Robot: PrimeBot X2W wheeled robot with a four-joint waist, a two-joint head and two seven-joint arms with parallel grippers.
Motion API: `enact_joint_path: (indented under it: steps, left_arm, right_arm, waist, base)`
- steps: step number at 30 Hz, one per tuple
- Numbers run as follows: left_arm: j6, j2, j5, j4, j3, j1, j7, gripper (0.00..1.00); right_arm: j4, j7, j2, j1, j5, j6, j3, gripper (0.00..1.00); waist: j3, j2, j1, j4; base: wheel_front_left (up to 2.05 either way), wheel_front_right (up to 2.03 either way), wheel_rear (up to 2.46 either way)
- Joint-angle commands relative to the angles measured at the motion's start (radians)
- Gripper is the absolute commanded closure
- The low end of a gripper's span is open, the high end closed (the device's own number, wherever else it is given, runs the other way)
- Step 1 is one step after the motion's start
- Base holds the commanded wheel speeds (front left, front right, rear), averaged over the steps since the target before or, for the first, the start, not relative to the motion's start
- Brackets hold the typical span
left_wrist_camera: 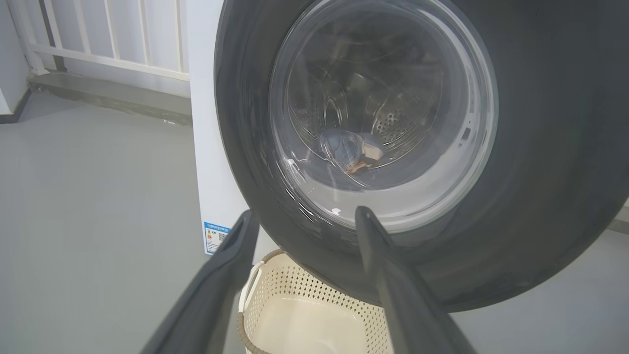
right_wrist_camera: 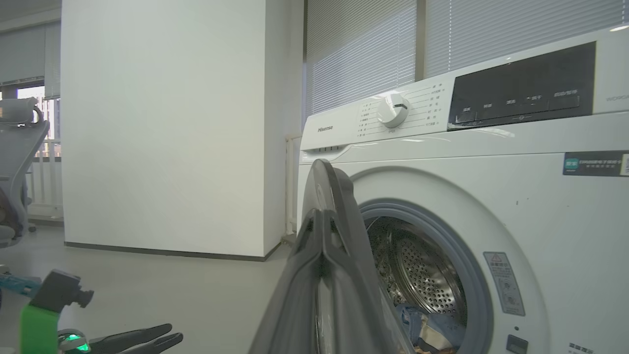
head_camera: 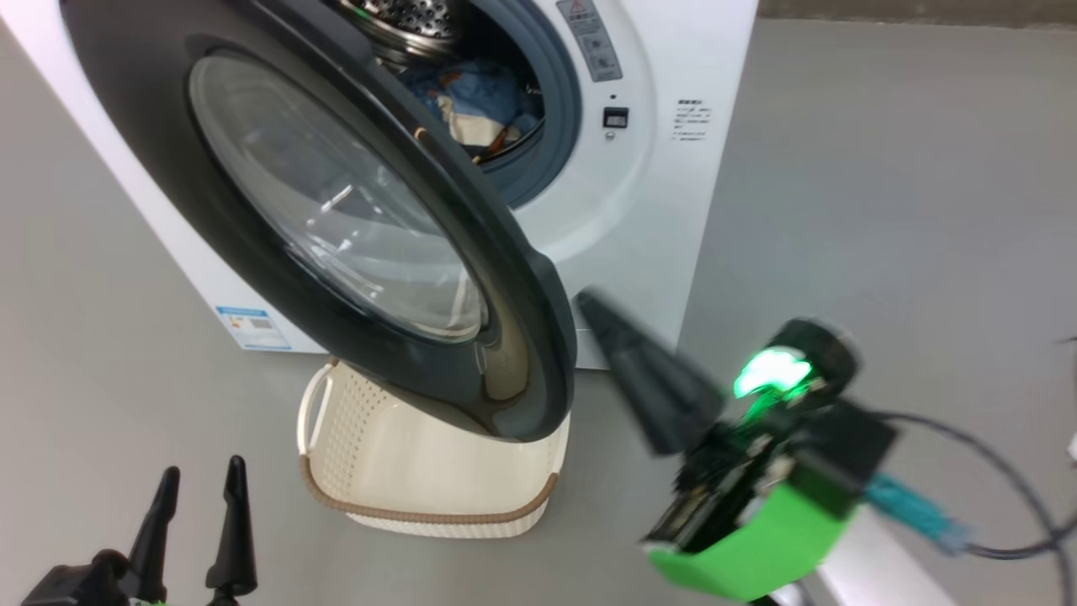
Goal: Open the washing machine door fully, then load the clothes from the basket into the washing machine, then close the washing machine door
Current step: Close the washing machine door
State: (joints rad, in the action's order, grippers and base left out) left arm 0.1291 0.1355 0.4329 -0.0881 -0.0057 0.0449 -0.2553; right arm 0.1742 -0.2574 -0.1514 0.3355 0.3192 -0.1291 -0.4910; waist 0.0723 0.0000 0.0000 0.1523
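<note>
The washing machine is white, and its door, black-rimmed with a glass window, stands swung out partway. Light blue and cream clothes lie in the drum and show through the door glass as clothes. The cream basket sits on the floor under the door, with nothing showing inside. My right gripper is shut with nothing in it, its tip close beside the door's free edge; I cannot tell whether it touches. In the right wrist view the gripper lines up with the door's edge. My left gripper is open, low at the left.
Grey floor lies all around the machine. A dark cable trails from my right arm. In the right wrist view a white wall stands left of the machine and an office chair further left. A white railing runs behind the machine.
</note>
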Motion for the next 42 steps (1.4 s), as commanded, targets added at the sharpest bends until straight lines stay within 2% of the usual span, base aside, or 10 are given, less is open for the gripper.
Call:
enact_joint_path:
  steps: [1,10,17,25,34,42]
  left_arm:
    - [0.002,0.007,-0.016,0.028,0.031,-0.023,-0.006,0.00]
    - [0.002,-0.011,-0.010,0.021,0.015,-0.053,-0.006,0.00]
    - [0.002,-0.021,-0.006,0.013,0.000,-0.077,-0.006,0.00]
    - [0.002,-0.031,-0.006,0.008,0.001,-0.128,-0.006,0.00]
    - [0.002,-0.037,-0.002,0.008,-0.012,-0.165,-0.006,0.00]
    - [0.002,-0.049,0.008,0.017,-0.028,-0.223,-0.006,0.00]
  right_arm:
    - [0.003,-0.004,0.013,0.030,0.014,-0.002,-0.043,1.00]
    - [-0.215,-0.004,0.029,0.051,0.082,-0.002,-0.199,1.00]
    - [-0.335,-0.004,0.043,0.079,0.094,-0.002,-0.222,1.00]
    - [-0.422,-0.004,0.048,0.140,0.074,-0.002,-0.156,1.00]
    - [-0.430,-0.004,0.042,0.202,0.057,-0.002,-0.049,1.00]
    - [-0.454,-0.004,0.019,0.319,0.037,-0.002,0.068,1.00]
  waist:
    - [0.012,0.0000,0.0000,0.016]
    - [0.065,0.0000,0.0000,0.059]
    - [0.110,0.0000,0.0000,0.072]
    - [0.175,0.0000,0.0000,0.080]
    - [0.221,0.0000,0.0000,0.092]
    - [0.292,0.0000,0.0000,0.121]
  base:
    - [0.00,0.00,0.00]
    - [0.00,0.00,0.00]
    - [0.00,0.00,0.00]
    - [0.00,0.00,0.00]
    - [0.00,0.00,0.00]
    - [0.00,0.00,0.00]
